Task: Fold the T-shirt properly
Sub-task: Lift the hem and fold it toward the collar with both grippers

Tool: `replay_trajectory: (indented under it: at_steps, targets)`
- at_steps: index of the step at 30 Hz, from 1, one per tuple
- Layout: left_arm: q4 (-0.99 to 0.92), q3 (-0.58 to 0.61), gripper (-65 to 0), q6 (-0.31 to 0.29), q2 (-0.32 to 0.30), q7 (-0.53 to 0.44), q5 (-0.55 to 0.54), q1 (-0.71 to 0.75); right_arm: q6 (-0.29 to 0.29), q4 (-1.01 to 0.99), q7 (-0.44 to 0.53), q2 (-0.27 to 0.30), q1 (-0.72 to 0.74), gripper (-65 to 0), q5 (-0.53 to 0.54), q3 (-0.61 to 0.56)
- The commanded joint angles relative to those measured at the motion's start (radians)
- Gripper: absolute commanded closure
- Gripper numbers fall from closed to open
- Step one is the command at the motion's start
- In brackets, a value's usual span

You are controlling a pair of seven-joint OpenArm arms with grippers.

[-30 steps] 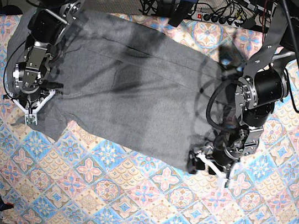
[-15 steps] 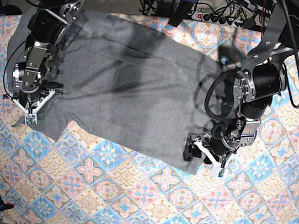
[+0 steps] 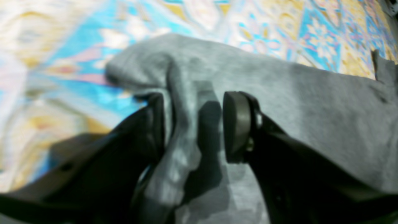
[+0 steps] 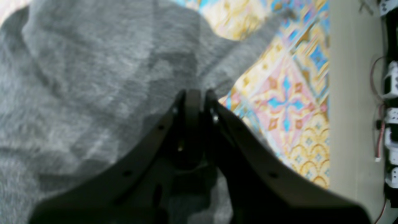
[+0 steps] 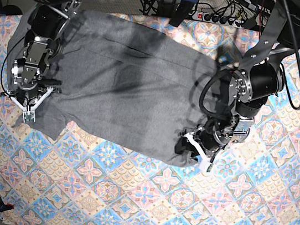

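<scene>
- Your T-shirt (image 5: 125, 87) lies spread flat across the far half of the tablecloth (image 5: 125, 210), running from the far left corner toward the middle right, with its near hem slanting down to the right.
- Your left gripper (image 5: 195, 151) (the one on the right side of the base view) sits low at the shirt's near right corner, right over the hem.
- In the left wrist view the left gripper's fingers (image 3: 236, 124) stand apart — a moderate gap, not wide — with a raised ridge of grey fabric (image 3: 183, 102) bunched between them. One finger touches the fold; the other pad stands a little off it, so the cloth is not pinched.
- Beyond that ridge you can see the shirt's edge lying on the blue and yellow tiles of the tablecloth.
- Your right gripper (image 5: 27, 107) is on the left side of the base view, down at the shirt's left edge, near a sleeve.
- In the right wrist view the right gripper (image 4: 196, 102) has its tips pressed together with no gap between them — clamped on the T-shirt's edge, whose grey knit (image 4: 93, 77) rises in a soft mound just past the tips.
- To the right of that clamp the patterned tablecloth shows bare, and past it a pale strip of table edge (image 4: 351, 93).
</scene>
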Motion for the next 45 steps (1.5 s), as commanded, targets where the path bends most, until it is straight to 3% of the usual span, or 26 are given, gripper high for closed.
replay_trajectory:
  at_steps: [1, 5, 10, 18, 38, 45]
  targets:
    - [-0.002, 0.001, -19.7, -0.001, -0.003, 0.039, 0.018, -0.012, -0.011, 0.019, 0.025, 0.014, 0.027, -2.2, 0.001, 0.0]
    - [0.003, -0.003, -10.4, -0.001, -0.008, 0.034, 0.013, -0.012, -0.011, 0.017, 0.026, 0.014, 0.012, -2.0, 0.001, 0.0]
    - [0.005, -0.005, -10.5, -0.001, -0.038, 0.034, -0.07, -0.017, -0.011, 0.109, 0.029, 0.011, -0.051, -1.9, 0.005, 0.0]
    - [0.003, -0.005, -10.5, -0.001, -0.104, 0.066, -0.228, -0.014, -0.011, 0.28, 0.025, -0.054, -0.138, -1.9, 0.005, 0.041]
    - [0.003, 0.001, -10.4, -0.001, -0.179, 0.071, -0.214, -0.011, -0.011, 0.582, 0.031, -0.247, -0.278, -1.9, 0.007, 0.179]
    - [0.003, 0.001, -8.6, -0.001, -0.181, 0.069, -0.145, -0.011, -0.011, 0.588, 0.031, -0.265, -0.319, -1.9, 0.007, 0.184]
